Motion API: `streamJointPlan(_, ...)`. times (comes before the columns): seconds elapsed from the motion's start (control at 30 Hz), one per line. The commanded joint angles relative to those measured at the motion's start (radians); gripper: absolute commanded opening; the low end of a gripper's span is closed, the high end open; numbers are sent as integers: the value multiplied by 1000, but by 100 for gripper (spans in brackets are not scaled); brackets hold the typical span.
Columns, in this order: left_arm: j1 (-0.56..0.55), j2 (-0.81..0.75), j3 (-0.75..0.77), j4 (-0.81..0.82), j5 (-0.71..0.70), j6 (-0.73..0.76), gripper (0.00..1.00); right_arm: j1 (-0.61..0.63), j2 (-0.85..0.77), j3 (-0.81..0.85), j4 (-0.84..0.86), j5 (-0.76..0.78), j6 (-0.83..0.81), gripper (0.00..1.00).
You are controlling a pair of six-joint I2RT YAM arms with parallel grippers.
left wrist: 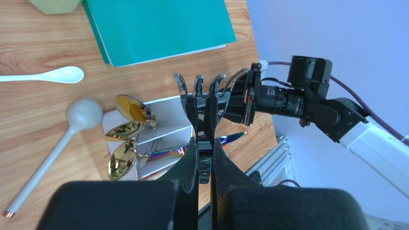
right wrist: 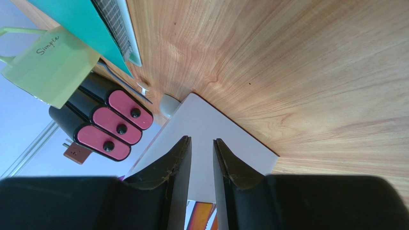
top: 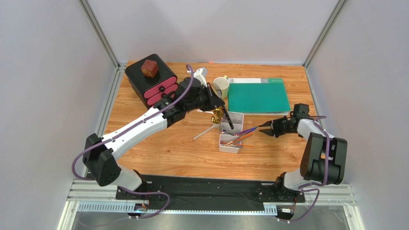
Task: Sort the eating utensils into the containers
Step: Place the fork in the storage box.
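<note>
Nearest the lens in the left wrist view: the left gripper [left wrist: 205, 143], clamped tight on the handle of a black fork [left wrist: 204, 93], tines pointing away. Held slanting down over the far end of the white tray [top: 236, 149] in the top view; impossible to tell whether touching it. Three gold spoons [left wrist: 126, 130] bunched at the tray's left rim. Inside the tray, an iridescent purple utensil [top: 247, 130] and orange-brown sticks [top: 238, 140], both jutting over the right rim. Just beyond their tips, the right gripper [top: 265, 128], fingers [right wrist: 178, 163] slightly apart with nothing between them. Out on the counter [top: 182, 153], left of the tray, a long pale spoon [left wrist: 82, 115] and, farther off, a white spoon [left wrist: 53, 75]. At the back, a black box [top: 152, 85], a mug [top: 221, 87] and a green folder [top: 259, 97].
</note>
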Motion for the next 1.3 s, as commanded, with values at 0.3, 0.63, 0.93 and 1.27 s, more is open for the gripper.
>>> streamJointPlan(0.3, -128, 39, -94, 309, -376, 85, 0, 11, -48, 20, -24, -6, -96, 29)
streamJointPlan(0.63, -191, 56, -157, 398, -424, 142, 0, 58, -62, 31, 21, -33, -64, 29)
streamJointPlan(0.93, -219, 59, -233, 461, -473, 205, 0, 58, -108, -37, 56, -39, -64, 29)
streamJointPlan(1.27, -253, 108, -236, 456, -481, 223, 0, 58, -165, -77, 47, -31, -64, 29)
